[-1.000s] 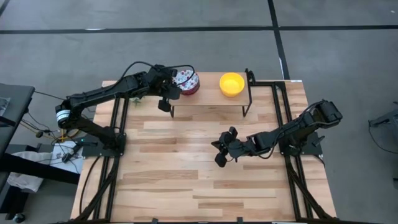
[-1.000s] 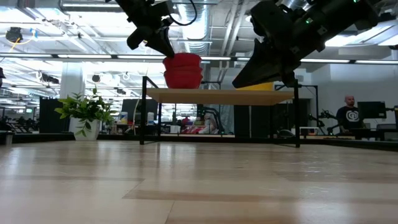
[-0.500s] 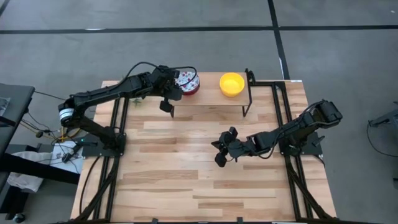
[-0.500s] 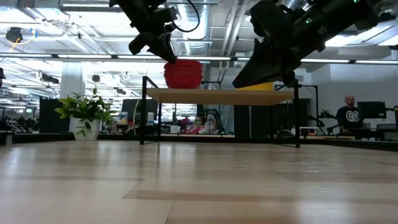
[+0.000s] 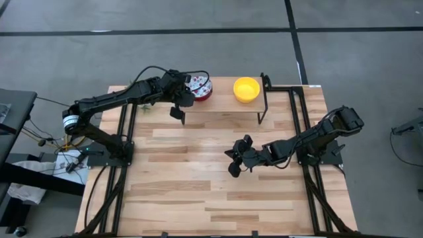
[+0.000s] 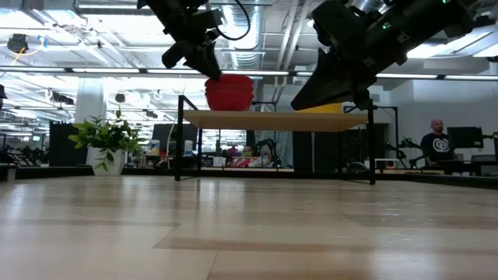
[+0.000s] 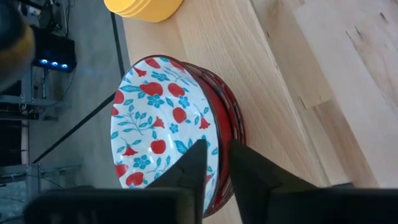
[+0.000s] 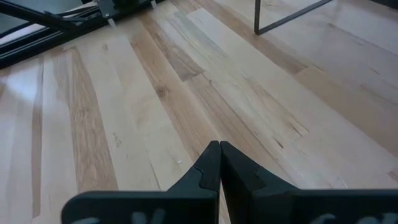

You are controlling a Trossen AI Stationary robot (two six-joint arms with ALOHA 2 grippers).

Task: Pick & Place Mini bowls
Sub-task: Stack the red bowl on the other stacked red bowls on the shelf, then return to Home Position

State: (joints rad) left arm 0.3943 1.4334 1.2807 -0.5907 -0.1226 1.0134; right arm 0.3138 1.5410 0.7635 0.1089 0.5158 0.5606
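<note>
Now my left gripper (image 7: 214, 163) has eased apart around the rim of the floral bowl (image 7: 163, 124), which has settled onto its stack on the shelf (image 7: 280, 81); my right gripper (image 8: 219, 163) hangs shut, so this placement looks done.

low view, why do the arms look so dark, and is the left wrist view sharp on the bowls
Low view: bright ceiling lights behind backlight the left gripper and the right arm, leaving them near-silhouettes. Left wrist view: the floral bowls are sharp, pattern clear; its own fingers close to the lens are soft-edged.

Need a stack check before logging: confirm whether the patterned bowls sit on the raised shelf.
Yes: the patterned bowls rest stacked on the raised shelf, beside the yellow bowls.
</note>
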